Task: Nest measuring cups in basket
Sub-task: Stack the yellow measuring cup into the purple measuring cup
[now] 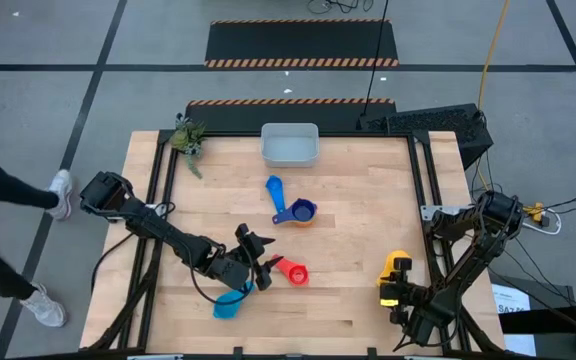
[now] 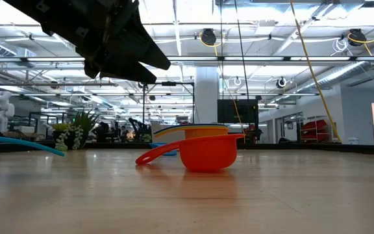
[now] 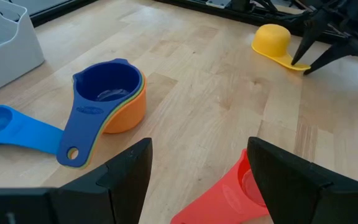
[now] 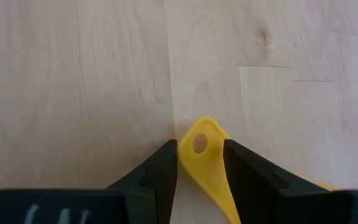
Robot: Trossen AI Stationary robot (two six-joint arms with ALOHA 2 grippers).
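Tabletop basket (image 1: 289, 146) empty; right gripper (image 4: 199, 163) pinches yellow cup (image 1: 396, 264), left gripper (image 3: 194, 180) open

basket (image 1: 290, 146) at table's (image 1: 368, 200) far edge, measuring cups (image 1: 294, 212) before it

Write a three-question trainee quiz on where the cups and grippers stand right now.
1. True or false: the basket already holds a cup.
2. Which cup's handle lies between the right gripper fingers? A red cup B yellow cup C light blue cup
3. Fill in: the navy cup sits nested in the ____ cup.

Key: 1 false, it shows nothing inside. 2 B. 3 orange. The left gripper is open over the red cup's handle.
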